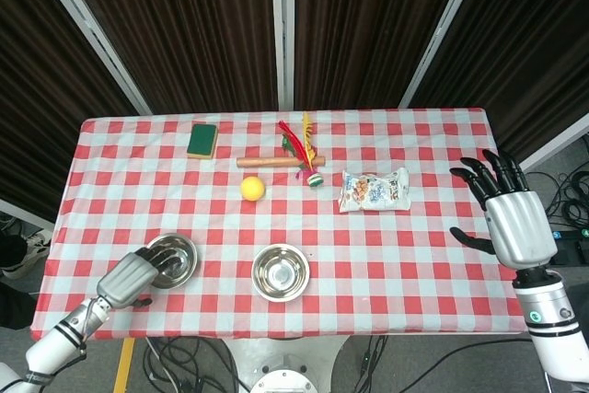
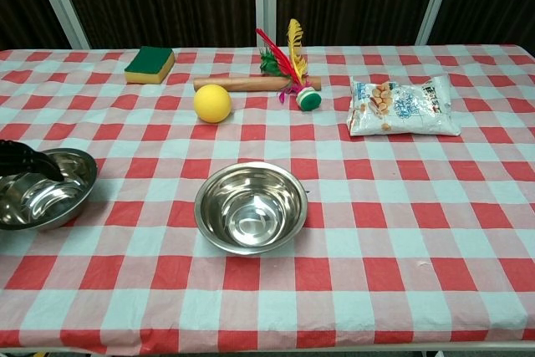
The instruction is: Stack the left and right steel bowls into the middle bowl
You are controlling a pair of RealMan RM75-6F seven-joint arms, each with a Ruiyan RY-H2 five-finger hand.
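Where checked tablecloth point(image 1: 414, 264) covers table | dark curtains point(image 1: 368, 25) behind

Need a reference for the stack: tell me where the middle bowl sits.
In both views the middle bowl stands near the table's front edge, centre, right of the left bowl, in front of the yellow ball.

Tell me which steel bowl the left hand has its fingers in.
The left bowl near the table's left edge; the left hand reaches over its rim. The middle bowl sits untouched.

Left bowl point(image 2: 38, 198) cropped at chest-view edge; grip unclear.
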